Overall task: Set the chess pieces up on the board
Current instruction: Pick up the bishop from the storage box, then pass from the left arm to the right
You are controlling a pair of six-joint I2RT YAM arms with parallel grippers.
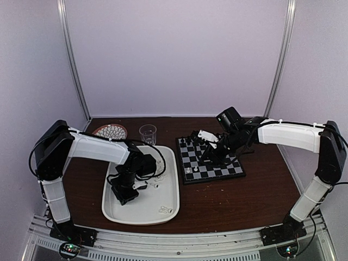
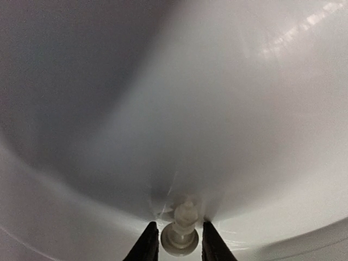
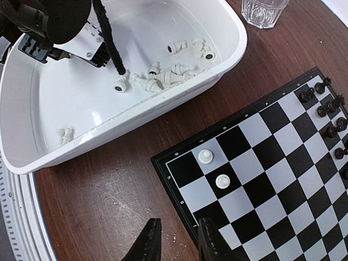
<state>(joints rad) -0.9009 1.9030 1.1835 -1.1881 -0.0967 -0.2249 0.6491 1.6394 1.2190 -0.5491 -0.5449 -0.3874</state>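
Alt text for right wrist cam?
Two white chess pieces stand near a corner of the board, with the right gripper open and empty just below. More lie loose in the white tray at upper left; black pieces line the board's right edge.

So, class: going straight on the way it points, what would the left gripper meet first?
The left gripper would meet the white chess piece between its fingertips, then probably the tray floor; depth is unclear.

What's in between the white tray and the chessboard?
Just a bare strip of brown table between the tray and the board; the right wrist view shows it.
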